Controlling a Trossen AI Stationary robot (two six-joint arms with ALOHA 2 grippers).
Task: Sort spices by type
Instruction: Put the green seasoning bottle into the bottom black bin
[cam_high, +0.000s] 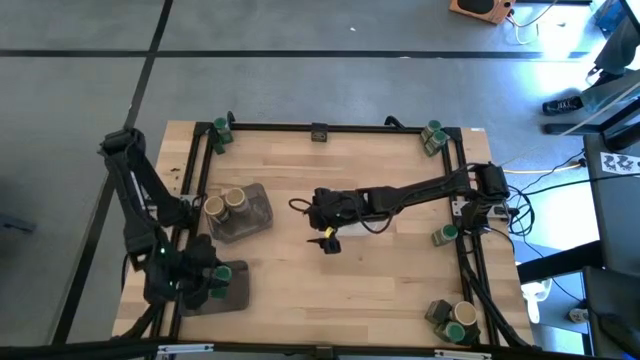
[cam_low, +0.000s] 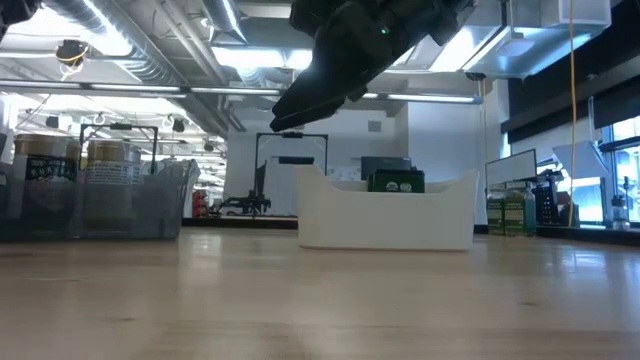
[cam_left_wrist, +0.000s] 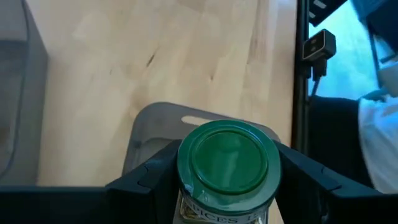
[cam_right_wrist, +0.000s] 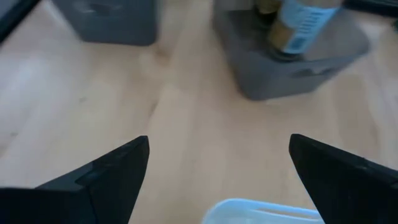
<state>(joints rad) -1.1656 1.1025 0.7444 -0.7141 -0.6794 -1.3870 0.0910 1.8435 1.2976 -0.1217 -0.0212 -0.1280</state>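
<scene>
A green-lidded jar (cam_left_wrist: 224, 163) is clamped between the 2 fingers (cam_left_wrist: 146, 180) of the left gripper (cam_high: 212, 280), 1 finger pressed on each side of it just under the lid; it is held upright over a grey tray (cam_left_wrist: 163, 121) at about 8 o'clock on the table (cam_high: 380, 280) in the high view. In that view the jar's green lid shows at the gripper's tip, above the tray (cam_high: 222, 292) near the table's left front corner. The right gripper (cam_high: 327, 240) is held near the table's centre, above the white tray (cam_low: 385, 215), with its fingers (cam_right_wrist: 109, 171) spread wide apart and nothing between them; bare wood and the white tray's rim (cam_right_wrist: 261, 211) are seen in the gap. At about 9 o'clock from the centre, a second grey tray (cam_high: 250, 215) carries 2 tan-topped jars (cam_high: 225, 205), standing upright and side by side. In the low view a dark green-labelled container (cam_low: 397, 181) is seen rising above the white tray's wall. Further green-lidded jars are set at the table's edges: at 11 o'clock (cam_high: 220, 130), at 1 o'clock (cam_high: 433, 135), at 3 o'clock (cam_high: 446, 235) and at 5 o'clock (cam_high: 455, 322), each well apart from both grippers.
</scene>
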